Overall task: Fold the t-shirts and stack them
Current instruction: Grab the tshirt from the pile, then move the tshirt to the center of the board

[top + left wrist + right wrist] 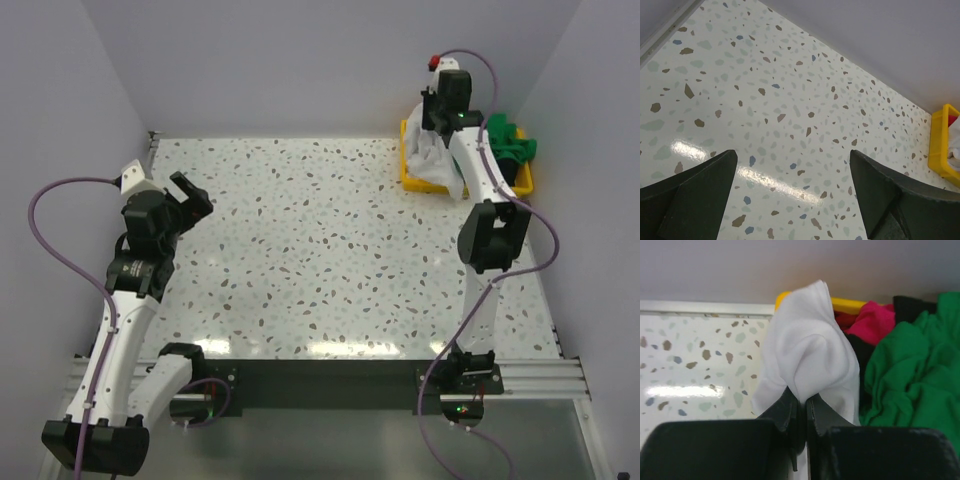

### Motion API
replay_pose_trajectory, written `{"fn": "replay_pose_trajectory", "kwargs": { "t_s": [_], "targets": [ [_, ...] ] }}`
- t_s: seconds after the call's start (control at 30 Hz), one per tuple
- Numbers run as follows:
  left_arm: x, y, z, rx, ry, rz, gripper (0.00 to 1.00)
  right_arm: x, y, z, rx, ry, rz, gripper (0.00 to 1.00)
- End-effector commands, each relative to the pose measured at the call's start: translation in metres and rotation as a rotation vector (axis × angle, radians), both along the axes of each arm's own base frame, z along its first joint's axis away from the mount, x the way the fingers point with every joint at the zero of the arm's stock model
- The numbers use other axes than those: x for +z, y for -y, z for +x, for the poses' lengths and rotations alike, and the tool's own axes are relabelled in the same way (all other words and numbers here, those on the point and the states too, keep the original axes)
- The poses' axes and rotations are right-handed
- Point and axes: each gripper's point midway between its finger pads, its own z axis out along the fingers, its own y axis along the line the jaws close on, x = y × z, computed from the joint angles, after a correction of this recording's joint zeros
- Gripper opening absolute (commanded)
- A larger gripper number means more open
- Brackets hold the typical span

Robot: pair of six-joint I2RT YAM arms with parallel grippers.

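Speckled counter [330,250] is my folding space, so my right tool [799,396] clamps the white t-shirt [810,355] at the far-right yellow bin [408,162]; left tool [792,156] hangs wide open.

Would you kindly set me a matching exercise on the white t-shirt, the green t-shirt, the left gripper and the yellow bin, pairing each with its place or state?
Things
1. white t-shirt
2. green t-shirt
3. left gripper
4. yellow bin

Places or states
A. open, above the table
B. at the table's far right corner
C. pinched in the shut right gripper
D. lying loose, held by nothing

Pairs: 1-C, 2-D, 3-A, 4-B
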Motion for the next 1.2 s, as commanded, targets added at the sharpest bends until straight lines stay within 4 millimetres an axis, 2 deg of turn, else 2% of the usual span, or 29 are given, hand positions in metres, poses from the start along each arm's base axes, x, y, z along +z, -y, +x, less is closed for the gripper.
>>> {"fn": "replay_pose_trajectory", "kwargs": {
  "t_s": [0.0, 0.03, 0.07, 0.1, 0.13, 0.17, 0.27, 0.3, 0.37, 0.4, 0.47, 0.5, 0.57, 0.6, 0.67, 0.7, 0.77, 0.83, 0.87, 0.9, 0.93, 0.97, 1.0, 1.07, 1.1, 1.17],
  "targets": [
    [0.018, 0.004, 0.002, -0.023, 0.072, -0.012, 1.00, 0.172, -0.021, -0.045, 0.069, 0.310, 0.037, 0.00],
    [0.019, 0.005, 0.001, -0.030, 0.076, -0.016, 1.00, 0.184, -0.031, -0.054, 0.088, 0.326, 0.036, 0.00],
    [0.020, 0.006, 0.001, -0.037, 0.078, -0.020, 1.00, 0.210, -0.035, -0.071, 0.104, 0.370, 0.032, 0.00],
    [0.022, 0.009, 0.000, -0.049, 0.081, -0.026, 1.00, 0.219, -0.041, -0.080, 0.120, 0.379, 0.034, 0.00],
    [0.025, 0.010, -0.002, -0.055, 0.090, -0.030, 1.00, 0.230, -0.055, -0.089, 0.153, 0.398, 0.041, 0.00],
    [0.027, 0.010, -0.003, -0.057, 0.097, -0.035, 1.00, 0.253, -0.060, -0.106, 0.177, 0.442, 0.047, 0.00],
    [0.031, 0.011, -0.008, -0.058, 0.113, -0.044, 1.00, 0.282, -0.093, -0.136, 0.297, 0.509, 0.087, 0.00],
    [0.031, 0.011, -0.011, -0.057, 0.110, -0.046, 1.00, 0.302, -0.096, -0.154, 0.310, 0.561, 0.103, 0.00],
    [0.034, 0.010, -0.015, -0.059, 0.115, -0.045, 1.00, 0.318, -0.123, -0.178, 0.414, 0.596, 0.156, 0.00],
    [0.036, 0.010, -0.020, -0.055, 0.117, -0.047, 1.00, 0.333, -0.136, -0.197, 0.458, 0.630, 0.186, 0.00],
    [0.036, 0.009, -0.024, -0.055, 0.117, -0.049, 1.00, 0.346, -0.159, -0.220, 0.554, 0.645, 0.229, 0.00],
    [0.038, 0.009, -0.029, -0.054, 0.122, -0.052, 1.00, 0.355, -0.179, -0.239, 0.617, 0.646, 0.280, 0.00],
    [0.040, 0.008, -0.034, -0.051, 0.127, -0.054, 1.00, 0.361, -0.201, -0.260, 0.708, 0.635, 0.344, 0.00],
    [0.042, 0.006, -0.040, -0.043, 0.132, -0.052, 1.00, 0.365, -0.221, -0.279, 0.809, 0.625, 0.384, 0.00],
    [0.044, 0.004, -0.046, -0.031, 0.136, -0.052, 1.00, 0.371, -0.235, -0.297, 0.869, 0.614, 0.448, 0.00],
    [0.045, 0.001, -0.052, -0.018, 0.132, -0.048, 1.00, 0.372, -0.248, -0.310, 0.934, 0.607, 0.471, 0.00],
    [0.046, -0.003, -0.058, 0.001, 0.132, -0.047, 1.00, 0.371, -0.258, -0.322, 0.971, 0.573, 0.528, 0.00],
    [0.048, -0.005, -0.066, 0.013, 0.135, -0.049, 1.00, 0.358, -0.269, -0.328, 1.003, 0.504, 0.594, 0.00],
    [0.049, -0.006, -0.067, 0.021, 0.136, -0.052, 1.00, 0.354, -0.268, -0.329, 0.987, 0.480, 0.614, 0.00],
    [0.049, -0.007, -0.070, 0.026, 0.137, -0.054, 1.00, 0.328, -0.271, -0.320, 0.948, 0.408, 0.620, 0.00],
    [0.049, -0.008, -0.071, 0.030, 0.134, -0.055, 1.00, 0.315, -0.265, -0.310, 0.854, 0.380, 0.636, 0.00],
    [0.048, -0.008, -0.072, 0.030, 0.129, -0.056, 1.00, 0.304, -0.258, -0.308, 0.801, 0.358, 0.636, 0.00],
    [0.044, -0.008, -0.072, 0.031, 0.117, -0.057, 1.00, 0.259, -0.252, -0.293, 0.706, 0.268, 0.606, 0.00],
    [0.037, -0.006, -0.070, 0.028, 0.098, -0.064, 1.00, 0.209, -0.234, -0.275, 0.535, 0.187, 0.585, 0.00],
    [0.027, -0.005, -0.066, 0.023, 0.070, -0.064, 1.00, 0.148, -0.219, -0.262, 0.439, 0.072, 0.552, 0.00],
    [0.015, -0.001, -0.061, 0.007, 0.044, -0.070, 1.00, 0.082, -0.196, -0.250, 0.318, -0.069, 0.573, 0.06]
  ]
}}
